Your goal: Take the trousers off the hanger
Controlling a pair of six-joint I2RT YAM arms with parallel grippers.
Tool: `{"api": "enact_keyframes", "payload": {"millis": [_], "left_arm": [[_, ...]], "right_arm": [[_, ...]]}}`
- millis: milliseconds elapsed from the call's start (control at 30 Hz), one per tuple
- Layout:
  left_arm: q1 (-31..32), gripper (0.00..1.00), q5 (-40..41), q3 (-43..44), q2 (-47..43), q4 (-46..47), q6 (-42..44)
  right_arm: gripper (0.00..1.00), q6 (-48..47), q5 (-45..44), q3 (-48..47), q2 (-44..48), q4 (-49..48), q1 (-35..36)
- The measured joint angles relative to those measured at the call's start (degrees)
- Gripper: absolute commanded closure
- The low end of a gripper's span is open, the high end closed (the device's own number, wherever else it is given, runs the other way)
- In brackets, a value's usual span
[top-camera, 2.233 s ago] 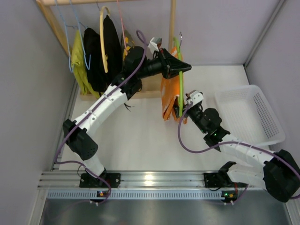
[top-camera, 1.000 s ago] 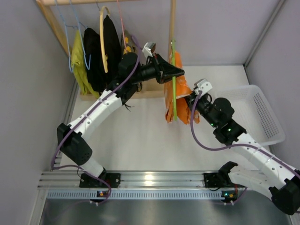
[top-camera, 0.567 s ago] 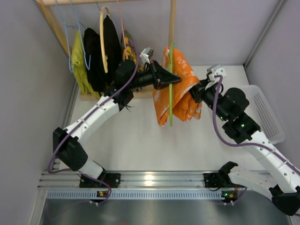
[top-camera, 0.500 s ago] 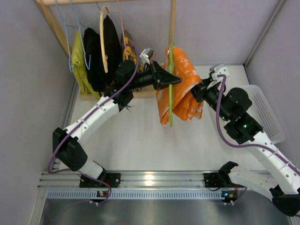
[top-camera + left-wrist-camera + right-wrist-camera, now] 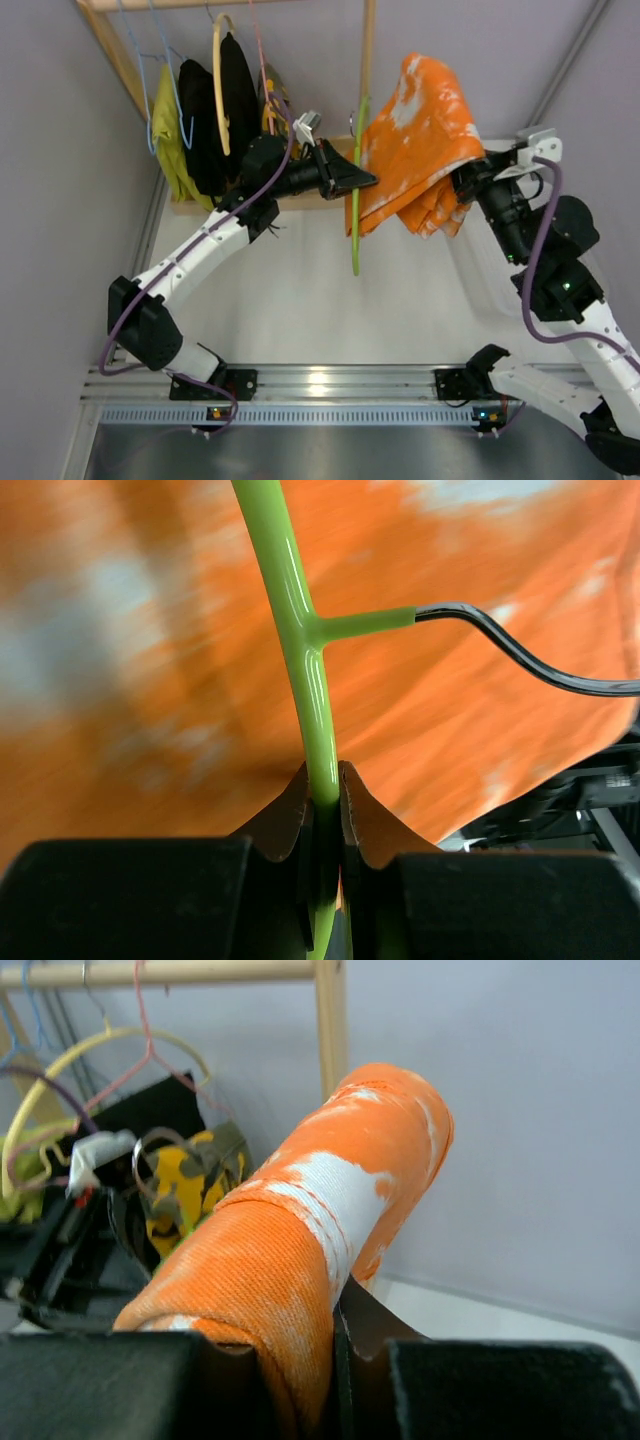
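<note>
The orange trousers [image 5: 420,140] with pale patches are bunched up high, right of the lime-green hanger [image 5: 354,215]. My right gripper [image 5: 470,182] is shut on a thick fold of them, which fills the right wrist view as a roll of trousers [image 5: 300,1230] coming out of the gripper [image 5: 335,1300]. The left gripper [image 5: 366,181] is shut on the hanger's thin bar. In the left wrist view the hanger [image 5: 300,640] rises from the gripper [image 5: 322,780], its metal hook [image 5: 540,665] points right, and the trousers [image 5: 150,680] are blurred behind it. Their left edge lies by the hanger.
A wooden rack [image 5: 367,60] stands at the back. On its left hang a yellow-green garment [image 5: 170,130], black clothes [image 5: 215,110] on a pale wooden hanger [image 5: 217,80], and a camouflage garment [image 5: 190,1195]. Grey walls close in on both sides.
My right gripper has pulled the trousers up and to the right, away from the hanger. The left gripper has kept hold of the hanger and shifted slightly left.
</note>
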State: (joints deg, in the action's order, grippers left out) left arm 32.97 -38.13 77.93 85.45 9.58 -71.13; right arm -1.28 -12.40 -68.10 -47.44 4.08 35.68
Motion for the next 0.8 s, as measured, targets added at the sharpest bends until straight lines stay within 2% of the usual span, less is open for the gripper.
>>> {"api": "enact_keyframes", "payload": {"millis": [200,400,633,800], "left_arm": [[-0.22,1.00,-0.02,-1.99,0.00,-0.70,2.40],[-0.31,1.00,-0.35,-2.10,0.00,-1.16,3.41],[-0.33,1.00,-0.68,-2.10,0.00,-1.77,4.48],[-0.37,1.00,-1.05,-2.08,0.00,-2.14,5.11]], "right_arm": [[1.00,-1.46,-4.63,-6.45,2.38,-4.33,-3.56],[1.00,-5.92,-10.45,-8.22,5.60,-8.41,-7.32],[1.00,-17.18,-23.08,-9.05,5.01,-8.28,-11.10],[1.00,-24.90,-30.60,-4.81,6.36,-7.34,-13.90]]}}
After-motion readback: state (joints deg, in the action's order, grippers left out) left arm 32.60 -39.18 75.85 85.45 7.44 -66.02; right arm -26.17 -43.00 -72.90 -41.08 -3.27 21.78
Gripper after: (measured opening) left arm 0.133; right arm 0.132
